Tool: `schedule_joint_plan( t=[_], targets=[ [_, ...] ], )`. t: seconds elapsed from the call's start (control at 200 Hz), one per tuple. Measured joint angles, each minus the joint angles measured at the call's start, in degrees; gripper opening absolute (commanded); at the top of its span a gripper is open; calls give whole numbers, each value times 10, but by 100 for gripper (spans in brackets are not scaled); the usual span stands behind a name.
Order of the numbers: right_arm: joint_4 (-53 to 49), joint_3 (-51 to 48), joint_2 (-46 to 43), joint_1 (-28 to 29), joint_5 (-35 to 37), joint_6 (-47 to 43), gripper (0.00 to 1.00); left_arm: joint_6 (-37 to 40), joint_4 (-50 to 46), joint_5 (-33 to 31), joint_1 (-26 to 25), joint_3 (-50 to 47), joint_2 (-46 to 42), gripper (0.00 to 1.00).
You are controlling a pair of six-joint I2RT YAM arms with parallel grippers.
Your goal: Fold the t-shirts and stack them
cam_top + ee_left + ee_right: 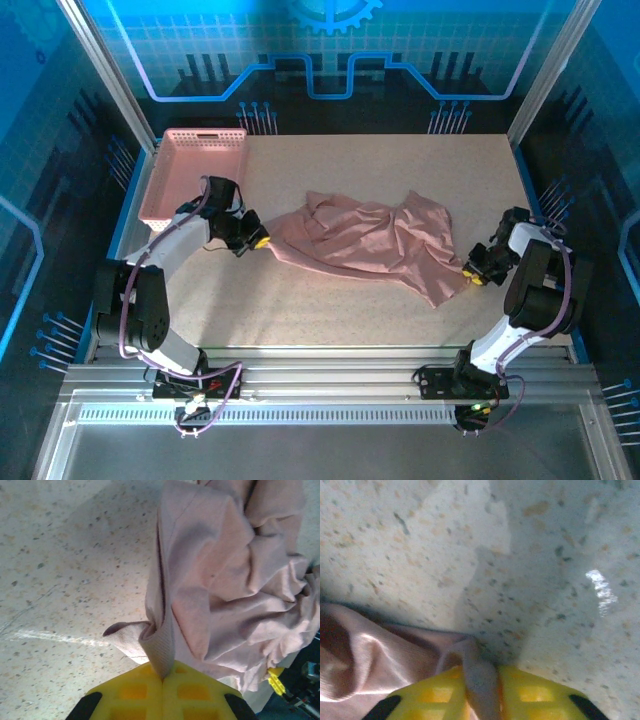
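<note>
Though crumpled, t-shirt [370,245] between left pincer [262,241] and right pincer [470,272].

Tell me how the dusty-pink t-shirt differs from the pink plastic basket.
The soft dusty-pink fabric t-shirt lies crumpled in the middle; the rigid pink plastic lattice basket is a stiff rectangle at the table's far-left corner. The t-shirt is pinched by the left gripper and right gripper; the basket by neither. Both are pink.
</note>
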Motion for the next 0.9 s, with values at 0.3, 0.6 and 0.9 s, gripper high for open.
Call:
schedule_joint_plan(
  t=[0.3, 0.6, 0.9],
  targets=[
    [1, 5, -57, 7, -18, 9, 0, 11, -27, -25, 0, -14, 7, 0],
    [-7, 43, -219, 26, -119, 55, 0, 10, -31, -29, 0, 53, -10, 0],
    [-9, 184, -323, 163, -163, 124, 0, 15, 10, -40, 1, 252, -56, 0]
  ],
)
